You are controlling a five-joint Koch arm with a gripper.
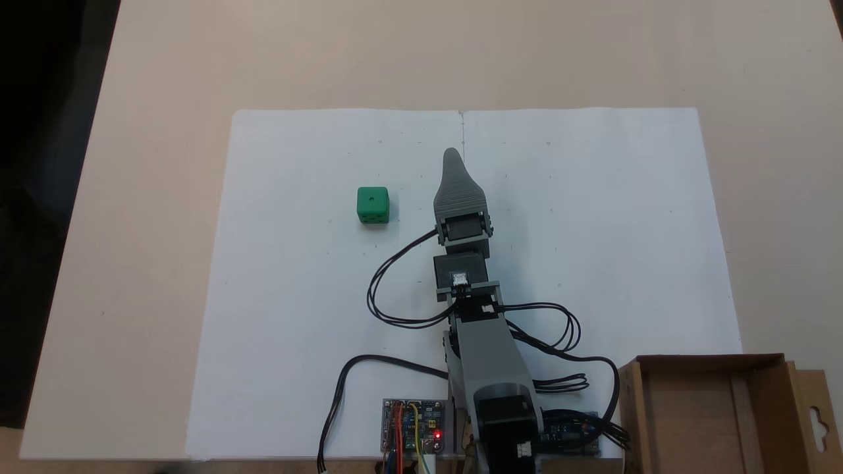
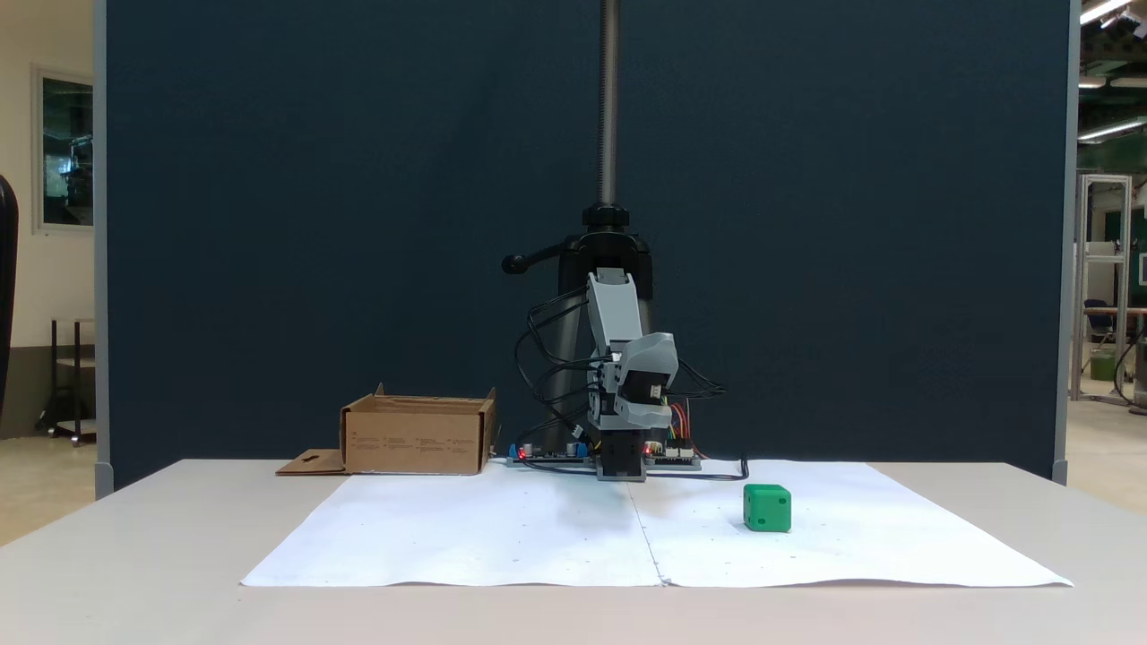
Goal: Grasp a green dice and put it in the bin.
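Beige tabletop point(image 1: 151, 197) carries a large white paper sheet point(image 1: 296, 329), and everything else is placed relative to that sheet. Behind the table in a fixed view stands a dark blue partition point(image 2: 358, 224), with a metal pole point(image 2: 609, 98) rising in front of it.

The bin point(image 1: 691, 408), a shallow brown cardboard box with low walls, sits just off the sheet's lower right corner in a fixed view; its side flap with the keyhole cut-out point(image 1: 816, 421) lies flat on the table.

The grey Koch arm point(image 1: 490, 368) is mounted at the middle of the sheet's near edge in that view and reaches toward the sheet's centre. Black cables point(image 1: 388, 289) loop out from its joints. Circuit boards point(image 1: 411, 428) with a lit red light sit at its base.

The gripper point(image 1: 453, 158) hangs above the middle of the sheet, holding nothing. Its two jaws lie one over the other, but the fingers are partly spread, not pressed together.

The green dice point(image 1: 373, 205) rests on the sheet, left of the gripper in that view and well apart from it, far from the bin.
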